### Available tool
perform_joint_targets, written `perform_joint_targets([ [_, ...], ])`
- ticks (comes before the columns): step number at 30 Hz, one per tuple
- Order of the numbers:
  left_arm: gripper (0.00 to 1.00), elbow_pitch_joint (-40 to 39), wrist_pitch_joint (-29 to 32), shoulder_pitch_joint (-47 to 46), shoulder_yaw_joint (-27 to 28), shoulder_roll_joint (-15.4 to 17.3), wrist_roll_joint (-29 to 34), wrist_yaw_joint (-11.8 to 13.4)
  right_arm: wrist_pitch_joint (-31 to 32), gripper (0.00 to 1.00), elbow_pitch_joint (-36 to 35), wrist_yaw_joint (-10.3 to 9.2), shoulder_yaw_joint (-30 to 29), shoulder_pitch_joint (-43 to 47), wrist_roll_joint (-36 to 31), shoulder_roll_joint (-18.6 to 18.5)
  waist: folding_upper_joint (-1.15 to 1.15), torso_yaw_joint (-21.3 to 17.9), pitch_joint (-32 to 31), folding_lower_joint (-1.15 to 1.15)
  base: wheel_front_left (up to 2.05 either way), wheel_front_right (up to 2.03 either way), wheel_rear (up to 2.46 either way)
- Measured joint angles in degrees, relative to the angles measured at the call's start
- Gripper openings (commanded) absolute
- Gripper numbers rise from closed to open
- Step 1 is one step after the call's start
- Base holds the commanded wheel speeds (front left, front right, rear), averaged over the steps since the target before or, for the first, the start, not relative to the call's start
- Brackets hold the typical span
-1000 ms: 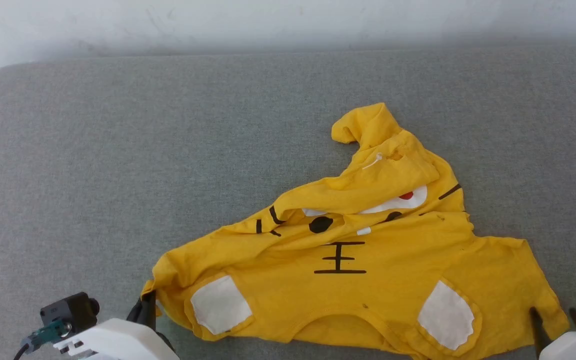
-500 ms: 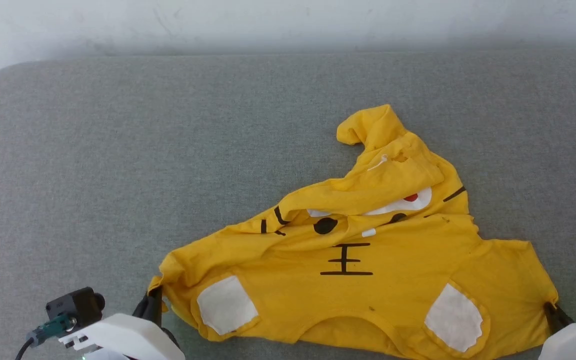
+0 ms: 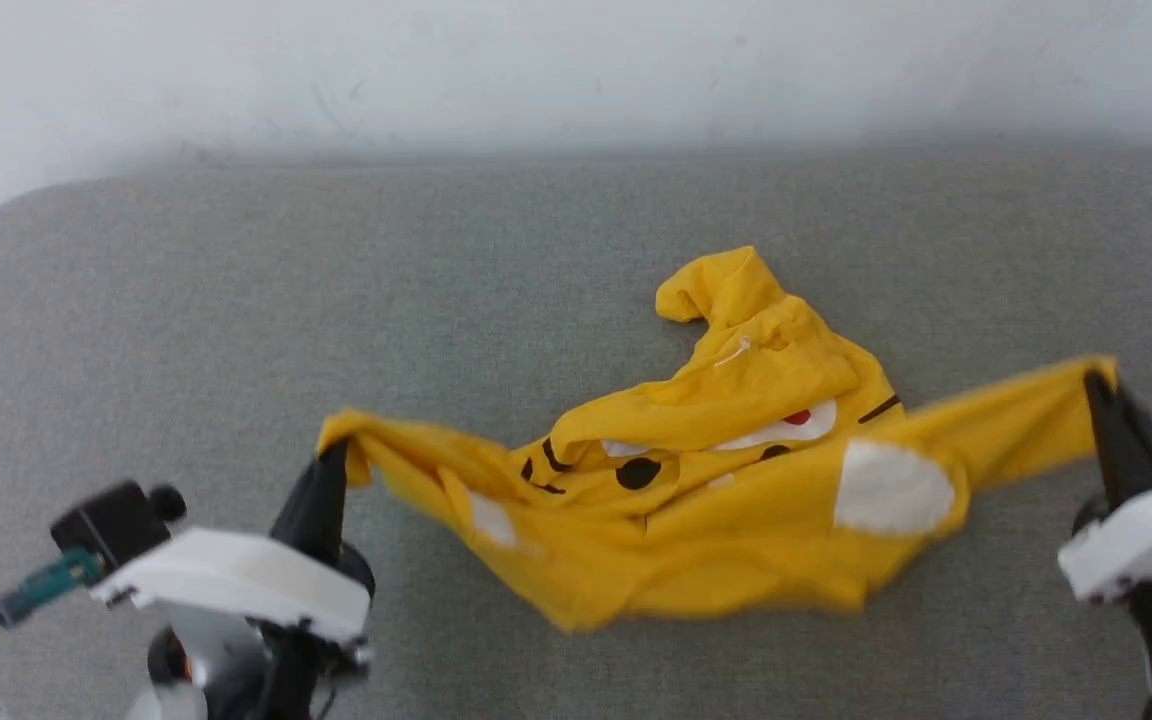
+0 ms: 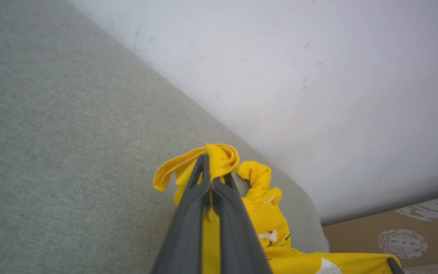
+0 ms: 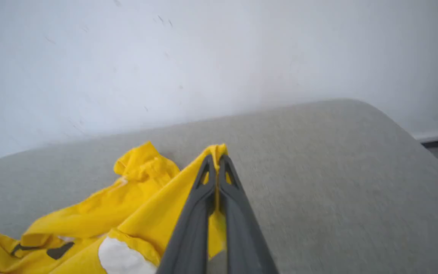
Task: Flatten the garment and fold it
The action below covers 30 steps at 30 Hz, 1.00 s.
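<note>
The left gripper [image 3: 335, 452] is clamping shut on the left corner of the shirt [image 3: 736, 480], and the right gripper [image 3: 1096, 385] is pinching its right corner likewise, each with yellow cloth bunching between the closed fingers. The shirt is hanging stretched between them over the near middle of the grey cushion [image 3: 236, 300], its middle sagging and blurred. A crumpled part with a peaked fold is lying on the cushion farther off, toward the white wall [image 3: 536, 70].
</note>
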Motion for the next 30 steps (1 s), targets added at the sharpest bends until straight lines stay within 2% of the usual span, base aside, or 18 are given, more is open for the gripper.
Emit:
perform_joint_targets([
  [7, 0.0, -0.4, 3.3, -13.31, 1.26, 0.45, -1.9, 0.25, 7.75, 0.0, -10.01, -0.01, 3.42, -12.9, 1.29, -2.38, 0.0, -0.83, -3.07, 0.0, 0.0, 0.0, 0.0],
  [14, 0.0, -0.62, 5.94, -31.9, 4.94, 2.58, -2.1, 3.83, 14.61, 0.0, -12.54, 0.0, 6.43, -28.65, 3.56, -7.02, 0.0, -1.97, -4.72, 0.0, 0.0, 0.0, 0.0],
  [22, 0.0, 0.88, 12.61, -47.27, 4.76, 6.84, -1.85, 6.83, 21.18, 0.0, -10.66, 0.0, 9.01, -42.67, 5.77, -9.66, 0.0, -3.38, -3.9, 0.0, 0.0, 0.0, 0.0],
  [30, 0.0, 7.65, 17.79, -55.79, 2.23, 9.61, 0.81, 10.87, 23.69, 0.0, -3.12, 0.0, 10.54, -53.15, 4.52, -12.13, 0.0, -4.15, -0.06, 0.0, 0.0, 0.0, 0.0],
])
